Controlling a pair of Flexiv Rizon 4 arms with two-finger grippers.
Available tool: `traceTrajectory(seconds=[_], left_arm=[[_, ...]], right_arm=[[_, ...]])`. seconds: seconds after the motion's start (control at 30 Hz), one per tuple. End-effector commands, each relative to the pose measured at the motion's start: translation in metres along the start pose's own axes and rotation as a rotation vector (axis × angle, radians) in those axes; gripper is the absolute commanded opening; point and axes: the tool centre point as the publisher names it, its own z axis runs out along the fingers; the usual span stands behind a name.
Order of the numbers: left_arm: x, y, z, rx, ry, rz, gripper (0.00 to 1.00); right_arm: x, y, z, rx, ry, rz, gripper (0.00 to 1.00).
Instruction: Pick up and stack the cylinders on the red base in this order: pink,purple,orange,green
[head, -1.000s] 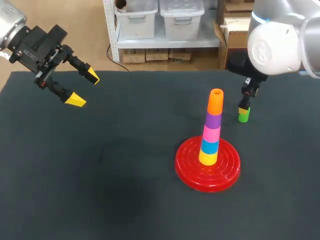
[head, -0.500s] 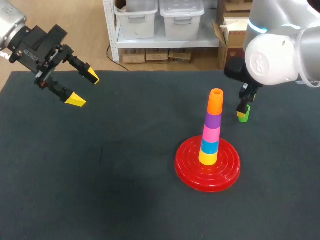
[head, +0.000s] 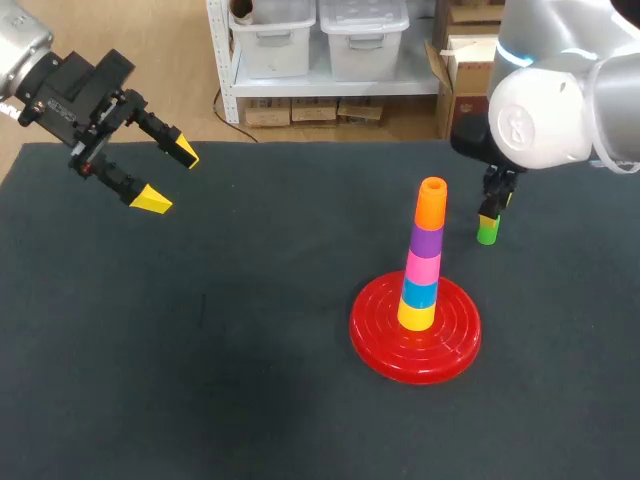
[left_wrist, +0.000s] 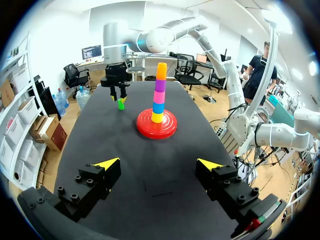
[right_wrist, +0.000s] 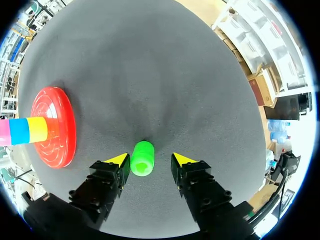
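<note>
Dark cloth covers the table (head: 250, 350), and on it the green cylinder (right_wrist: 142, 158) stands upright between the jaws of the right gripper (right_wrist: 150, 159). These jaws are apart, not clamped: the cylinder sits very near the finger (right_wrist: 117, 160) on the red base's side, and a clear strip of cloth shows between it and the other finger. From the right wrist, the red base (right_wrist: 52, 127) lies off to the side of that nearer finger, apart from the gripper, with a tower rising from its middle. From above, the tower reads from the base upward as a yellow cylinder (head: 417, 315), a blue cylinder (head: 420, 293), the pink cylinder (head: 423, 267), the purple cylinder (head: 427, 241) and the orange cylinder (head: 431, 205) on top. The green cylinder is near this tower, just beyond it and on the table, not on the stack. The left gripper (head: 168, 176) hangs above the table, well apart from everything else, its jaws wide apart. The red base and tower lie far ahead of them, with the right gripper further ahead.
</note>
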Motion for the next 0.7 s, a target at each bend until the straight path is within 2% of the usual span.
traceTrajectory(seconds=[0.03, 0.1, 0.13, 0.17, 0.27, 0.4, 0.63, 0.7], left_arm=[[0.001, 0.002, -0.001, 0.005, 0.001, 0.001, 1.0], [0.001, 0.002, -0.001, 0.005, 0.001, 0.001, 1.0], [0.001, 0.002, -0.001, 0.005, 0.001, 0.001, 1.0], [0.001, 0.002, -0.001, 0.005, 0.001, 0.001, 1.0], [0.001, 0.002, -0.001, 0.005, 0.001, 0.001, 1.0], [0.001, 0.002, -0.001, 0.005, 0.001, 0.001, 1.0], [0.001, 0.002, -0.001, 0.005, 0.001, 0.001, 1.0], [0.001, 0.002, -0.001, 0.005, 0.001, 0.001, 1.0]], right_arm=[[-0.003, -0.001, 0.0, -0.002, 0.001, -0.004, 0.44], [-0.004, 0.0, 0.0, -0.002, 0.002, -0.007, 0.22], [-0.004, 0.0, 0.0, -0.002, 0.002, -0.008, 0.04], [-0.004, 0.001, -0.001, -0.002, 0.001, -0.009, 0.0], [-0.001, 0.002, -0.01, 0.01, -0.011, -0.011, 0.0], [0.001, 0.006, -0.045, 0.057, -0.037, -0.039, 0.0], [-0.012, 0.033, -0.148, 0.143, -0.119, -0.261, 0.0], [-0.018, 0.05, -0.183, 0.176, -0.144, -0.367, 0.0]])
